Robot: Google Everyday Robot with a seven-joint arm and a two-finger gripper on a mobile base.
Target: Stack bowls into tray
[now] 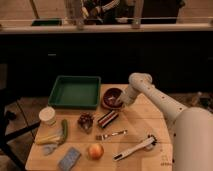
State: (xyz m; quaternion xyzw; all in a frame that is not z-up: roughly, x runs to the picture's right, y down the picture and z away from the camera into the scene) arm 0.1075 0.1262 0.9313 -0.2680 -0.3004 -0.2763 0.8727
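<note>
A dark maroon bowl (112, 97) sits on the wooden table just right of the green tray (75, 92). The tray lies at the table's back left and holds nothing. My gripper (121, 102) hangs from the white arm, which reaches in from the right, and is down at the bowl's right rim. I see only this one bowl.
A white cup (47, 115) stands at the left. A green pepper (64, 129), a banana (48, 139), a blue sponge (69, 158), an apple (95, 150), a pine cone (86, 121), a dark bar (107, 119), a fork (111, 134) and a white brush (135, 148) lie on the front half.
</note>
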